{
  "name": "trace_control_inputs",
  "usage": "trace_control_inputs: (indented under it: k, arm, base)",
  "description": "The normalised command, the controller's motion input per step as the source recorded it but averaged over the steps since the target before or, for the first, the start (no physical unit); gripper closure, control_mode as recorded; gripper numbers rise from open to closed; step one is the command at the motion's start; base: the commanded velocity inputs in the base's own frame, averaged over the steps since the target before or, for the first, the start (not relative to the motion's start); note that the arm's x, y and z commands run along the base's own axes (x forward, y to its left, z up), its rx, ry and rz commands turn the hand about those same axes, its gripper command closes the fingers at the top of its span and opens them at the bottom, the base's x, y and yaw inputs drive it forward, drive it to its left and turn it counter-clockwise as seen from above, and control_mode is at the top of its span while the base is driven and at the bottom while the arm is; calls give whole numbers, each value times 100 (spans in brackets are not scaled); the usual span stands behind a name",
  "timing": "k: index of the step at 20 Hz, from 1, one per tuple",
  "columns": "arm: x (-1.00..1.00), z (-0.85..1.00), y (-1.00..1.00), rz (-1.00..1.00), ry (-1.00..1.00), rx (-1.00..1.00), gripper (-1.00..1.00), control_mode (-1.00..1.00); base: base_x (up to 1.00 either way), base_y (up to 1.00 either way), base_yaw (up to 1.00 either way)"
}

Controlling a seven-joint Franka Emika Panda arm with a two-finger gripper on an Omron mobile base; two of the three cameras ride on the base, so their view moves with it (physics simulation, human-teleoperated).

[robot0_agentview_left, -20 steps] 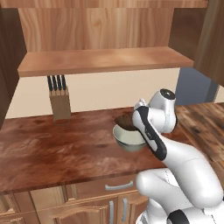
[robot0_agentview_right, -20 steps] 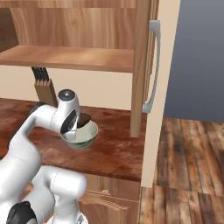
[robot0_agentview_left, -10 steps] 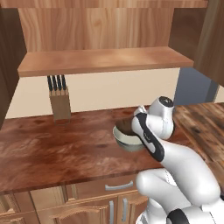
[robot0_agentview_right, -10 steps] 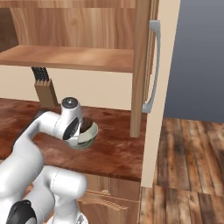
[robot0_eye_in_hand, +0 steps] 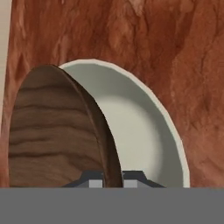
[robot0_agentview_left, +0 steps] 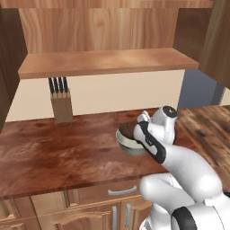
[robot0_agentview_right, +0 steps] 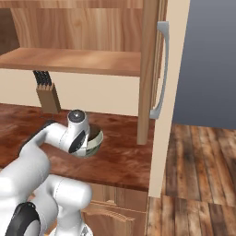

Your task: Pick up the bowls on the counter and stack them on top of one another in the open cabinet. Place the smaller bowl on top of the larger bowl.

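Claw pinching the brown bowl's rim above the grey-green bowl

The claw (robot0_eye_in_hand: 113,178) is pressed together on the rim of the shallow dark brown wood-grained bowl (robot0_eye_in_hand: 52,131), its two small dark tips clamped on either side of the edge. In the hand view that bowl stands tilted on edge, overlapping the deep pale grey-green ceramic bowl (robot0_eye_in_hand: 144,131) with the whitish inside. The ceramic bowl (robot0_agentview_left: 128,144) sits on the broad reddish-brown wood-grained surface (robot0_agentview_left: 58,143), toward its right part, with the dark bowl (robot0_agentview_left: 128,131) showing at its rim, partly hidden by the white arm. A tan wooden knife block (robot0_agentview_left: 61,103) stands at the back of the surface, well apart from the bowls. Above, the light tan shelf of the open cabinet (robot0_agentview_left: 108,63) lies bare; its door with a long metal handle (robot0_agentview_right: 159,73) hangs open
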Motion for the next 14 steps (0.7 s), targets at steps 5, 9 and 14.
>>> trace_control_inputs:
  k: [5, 9, 14]
  arm:
    - [25, -8, 0, 0, -3, 0, 100, -100]
    - [25, -7, 0, 0, 0, -1, 100, -100]
    - [3, -3, 0, 0, 0, -1, 100, -100]
  base:
    - [0, 0, 0]
    - [0, 0, 0]
    - [0, 0, 0]
